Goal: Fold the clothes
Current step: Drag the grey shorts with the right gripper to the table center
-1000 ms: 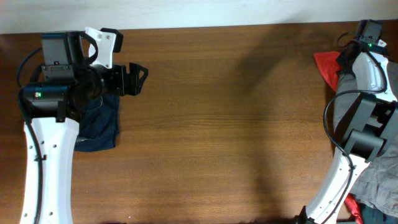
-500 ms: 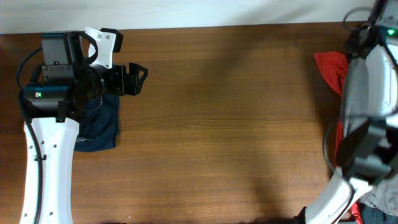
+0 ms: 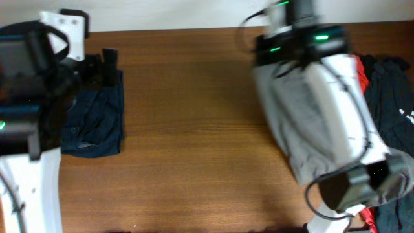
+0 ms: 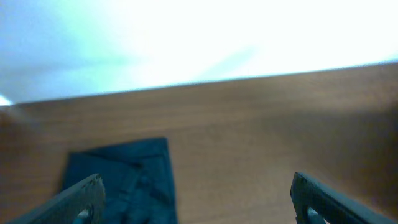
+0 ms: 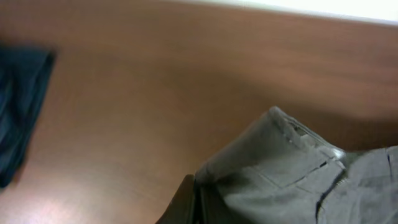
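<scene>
The clothes (image 3: 289,120), a wrinkled grey-khaki garment with a stitched waistband, hang under my right arm over the right half of the table. In the right wrist view the clothes (image 5: 292,180) are pinched at a fold by my right gripper (image 5: 198,202), which is shut on them. In the overhead view the right fingers are hidden by the wrist. My left gripper (image 3: 110,65) is at the far left, above the top edge of a dark navy garment (image 3: 97,123). It stands wide open and empty, and the left gripper (image 4: 196,190) frames bare wood and part of the navy garment (image 4: 124,171).
Black garments (image 3: 388,90) with a strip of red cloth (image 3: 362,65) lie piled at the right edge. The navy garment (image 5: 18,112) shows far left in the right wrist view. The brown wooden table (image 3: 194,129) ends at a white wall along the back.
My right arm has swung from the right edge in over the table, carrying the grey clothes with it. The left arm has shifted left and nearer the camera, still open.
</scene>
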